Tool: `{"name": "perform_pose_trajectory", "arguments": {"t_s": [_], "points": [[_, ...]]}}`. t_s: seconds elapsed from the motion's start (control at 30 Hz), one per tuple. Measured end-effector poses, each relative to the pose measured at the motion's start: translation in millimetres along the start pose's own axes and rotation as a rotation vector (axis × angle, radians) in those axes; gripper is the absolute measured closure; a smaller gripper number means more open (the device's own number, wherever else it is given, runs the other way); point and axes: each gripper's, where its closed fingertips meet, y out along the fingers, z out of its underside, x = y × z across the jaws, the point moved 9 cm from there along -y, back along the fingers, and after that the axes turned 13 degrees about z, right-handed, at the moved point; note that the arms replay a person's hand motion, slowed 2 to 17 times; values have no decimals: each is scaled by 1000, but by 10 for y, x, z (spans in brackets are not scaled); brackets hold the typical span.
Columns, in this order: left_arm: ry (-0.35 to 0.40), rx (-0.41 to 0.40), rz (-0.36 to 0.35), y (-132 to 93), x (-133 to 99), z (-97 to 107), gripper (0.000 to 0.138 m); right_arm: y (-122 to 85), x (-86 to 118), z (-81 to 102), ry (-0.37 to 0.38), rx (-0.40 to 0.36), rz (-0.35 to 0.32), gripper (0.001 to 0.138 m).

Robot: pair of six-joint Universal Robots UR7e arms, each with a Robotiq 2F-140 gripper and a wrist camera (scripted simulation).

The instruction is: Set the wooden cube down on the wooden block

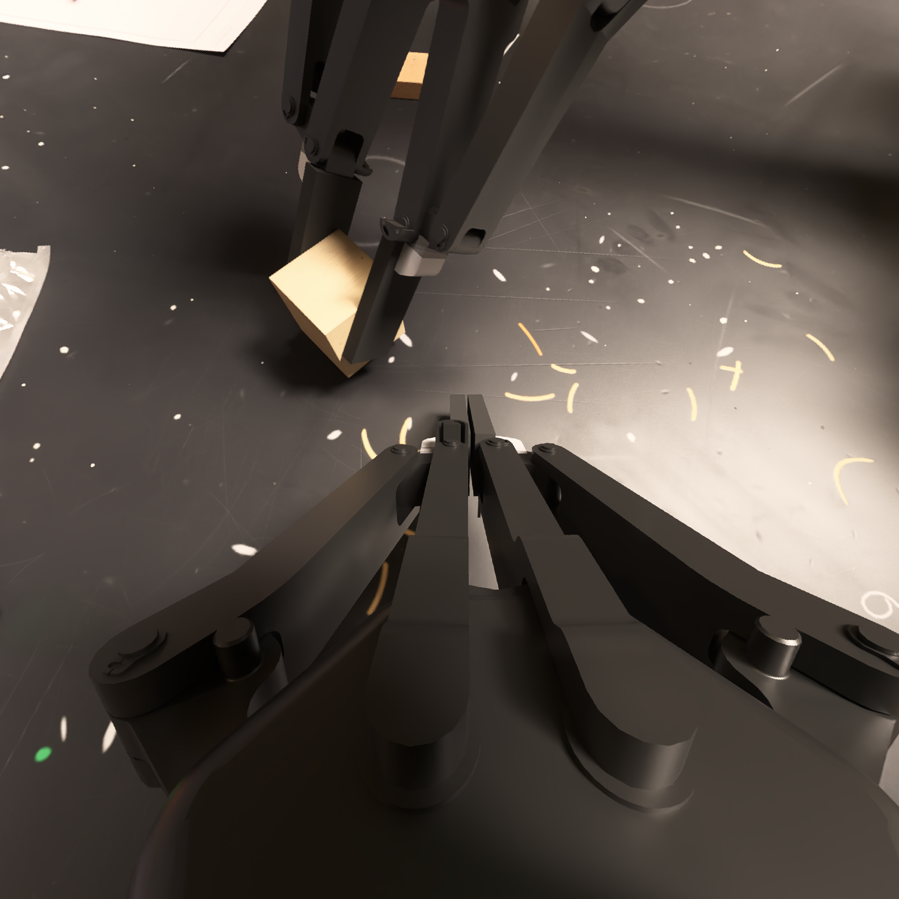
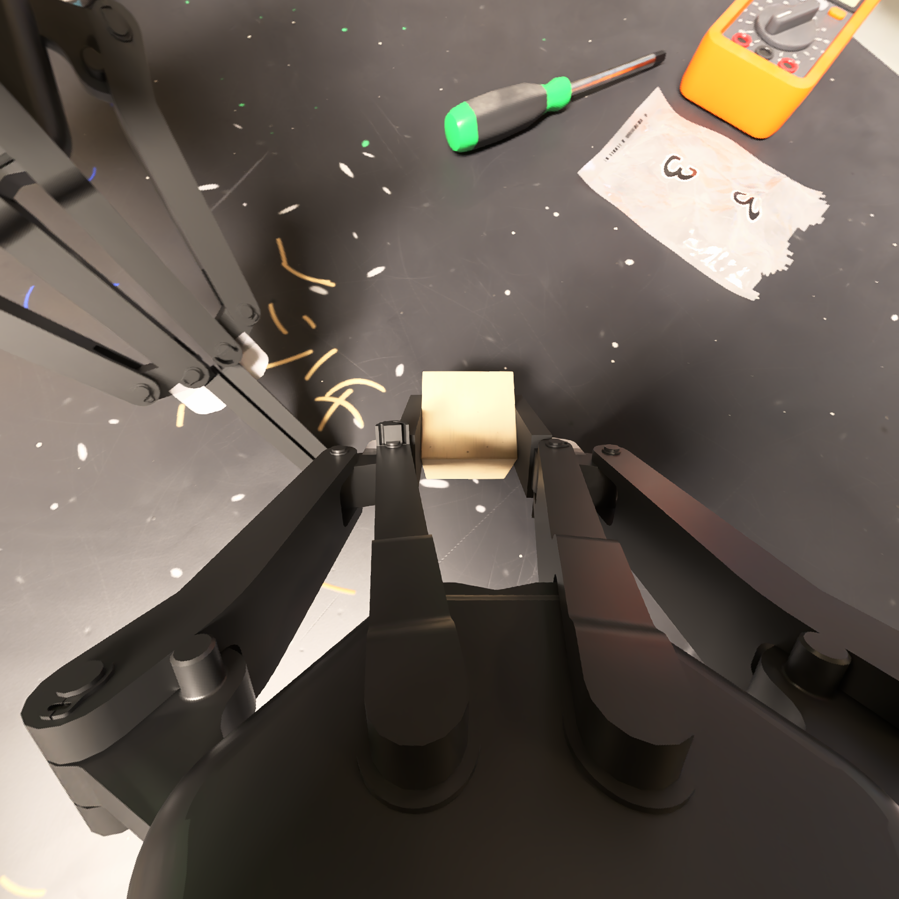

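My right gripper (image 2: 467, 413) is shut on the pale wooden cube (image 2: 467, 418), one finger on each side face. In the left wrist view the cube (image 1: 316, 292) hangs tilted in the right gripper (image 1: 338, 301), low over the dark table, with its shadow under it. I cannot tell whether it touches the table. The darker tan wooden block (image 1: 411, 75) lies farther back, partly hidden behind the right gripper's links. My left gripper (image 1: 467, 406) is shut and empty, a short way in front of the cube. Its links (image 2: 146, 301) show at the left of the right wrist view.
A screwdriver with a green and grey handle (image 2: 515, 114), an orange multimeter (image 2: 773, 63) and a clear plastic bag (image 2: 700, 204) lie beyond the cube. A white sheet (image 1: 146, 24) and the same plastic bag (image 1: 19, 292) lie at the left. The table (image 1: 632, 316) is scratched and speckled.
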Motion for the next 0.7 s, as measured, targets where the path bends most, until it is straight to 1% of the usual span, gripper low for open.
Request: {"name": "perform_pose_trajectory", "arguments": {"t_s": [0.23, 0.47, 0.7], "points": [[-1, 0, 0, 0, 1, 0, 137, 29, -40, -20, 32, -14, 22, 95], [-2, -1, 2, -1, 4, 0, 137, 43, 71, -49, 16, -44, 25, 95], [-4, -2, 3, -1, 5, 0, 137, -3, 253, -50, -29, -66, -32, 95]]}}
